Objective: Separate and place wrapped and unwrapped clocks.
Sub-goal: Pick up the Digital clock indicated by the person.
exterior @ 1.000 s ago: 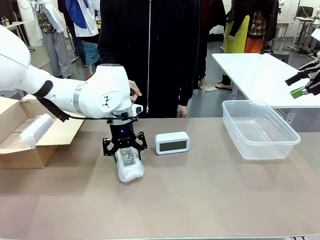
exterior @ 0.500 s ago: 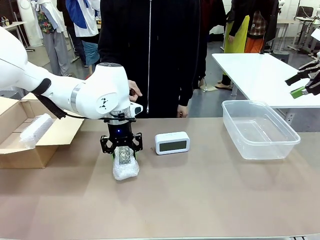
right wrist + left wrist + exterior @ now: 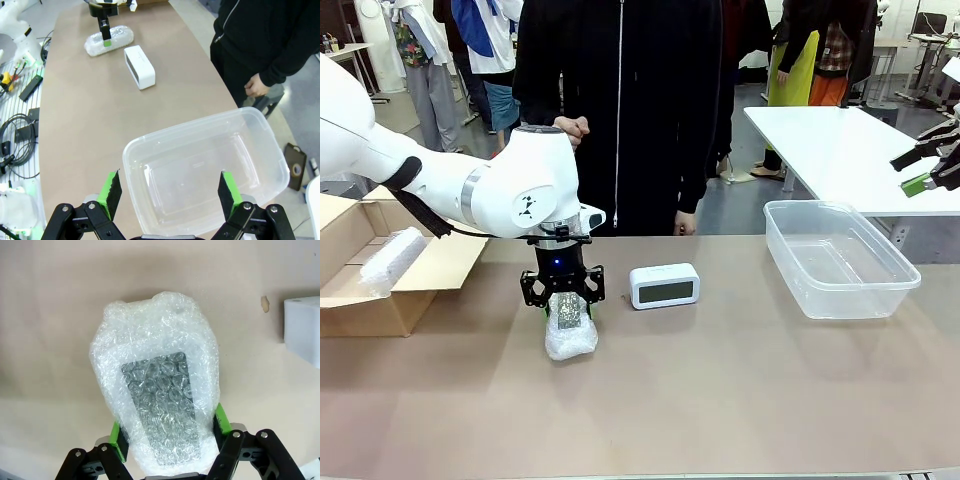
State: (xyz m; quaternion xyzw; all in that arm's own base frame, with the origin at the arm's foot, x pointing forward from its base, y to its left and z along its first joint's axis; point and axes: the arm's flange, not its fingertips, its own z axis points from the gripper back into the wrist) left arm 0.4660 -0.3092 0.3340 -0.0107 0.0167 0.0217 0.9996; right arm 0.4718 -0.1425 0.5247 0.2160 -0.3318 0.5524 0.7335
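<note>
A wrapped clock lies on the brown table in bubble wrap, its grey face showing through. My left gripper comes down from above and is shut on the bundle's far end, green pads pressing both sides. The unwrapped clock, white with a grey screen, stands just right of it, and its corner shows in the left wrist view. Another wrapped clock lies in the cardboard box at the left. My right gripper hangs open above the clear bin.
The clear plastic bin stands at the table's right. A person in black stands at the far edge behind the clocks, one hand raised to the chest, the other hanging low. A white table stands beyond at the right.
My left gripper closed on the wrapped clock and shifted it slightly left. The person's hand rose from behind the arm to chest height. The right arm has not moved.
</note>
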